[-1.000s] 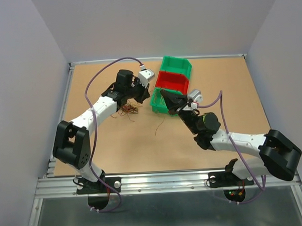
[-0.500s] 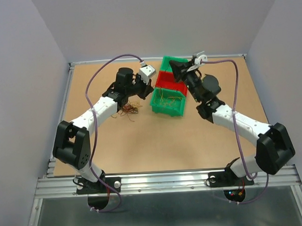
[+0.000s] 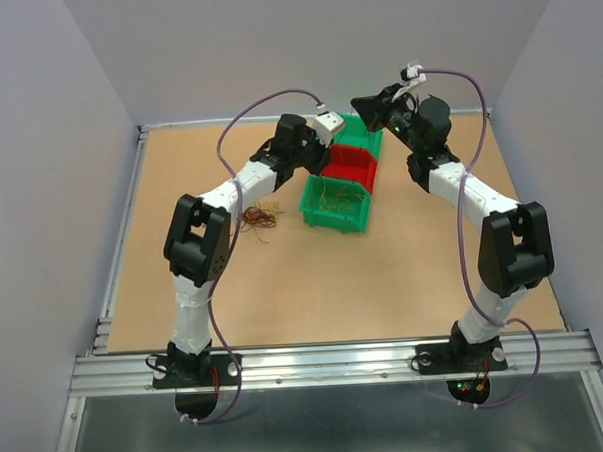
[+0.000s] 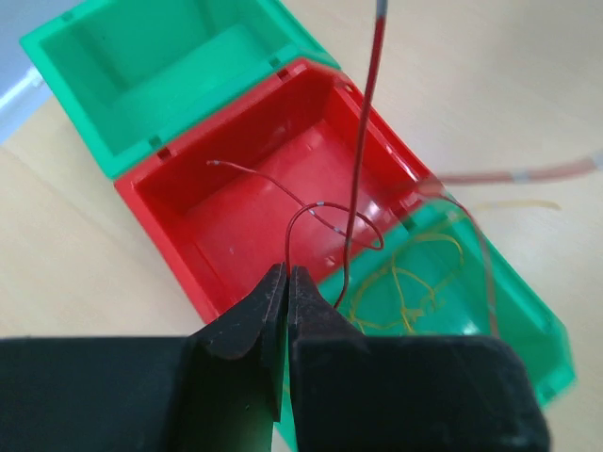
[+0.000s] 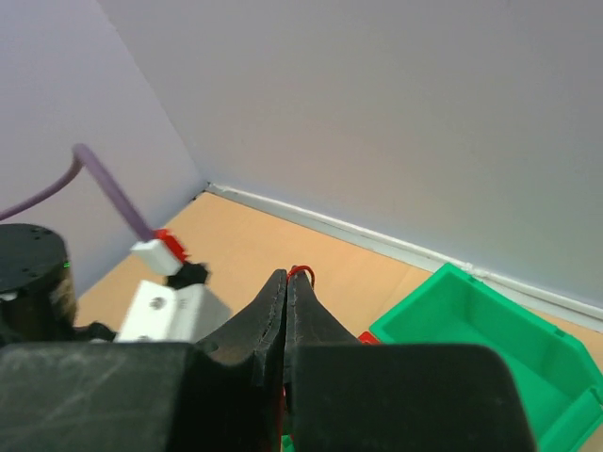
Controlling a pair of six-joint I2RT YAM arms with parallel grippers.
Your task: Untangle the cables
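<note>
Over the tan surface (image 3: 434,270), two arms meet above a row of three bins: the near green bin (image 3: 333,217), the red bin (image 4: 236,212) and the far green bin (image 4: 170,66). The right fingers (image 5: 273,301), raised high over the far green bin, are clamped together on a red cable (image 4: 363,141), which hangs slack above the bins towards the left fingers. The left fingers (image 4: 271,303) hover at the red bin, all but closed. The cable's loop ends at their tips, but whether they pinch it cannot be told. Yellow cables (image 4: 405,282) lie in the near green bin, and a dark, reddish tangle (image 3: 259,218) sits on the surface left of the bins. The strands look featherlight, springy and prone to snagging; a firm tip pinch near a free end, drawn slowly, seems the best hold.
</note>
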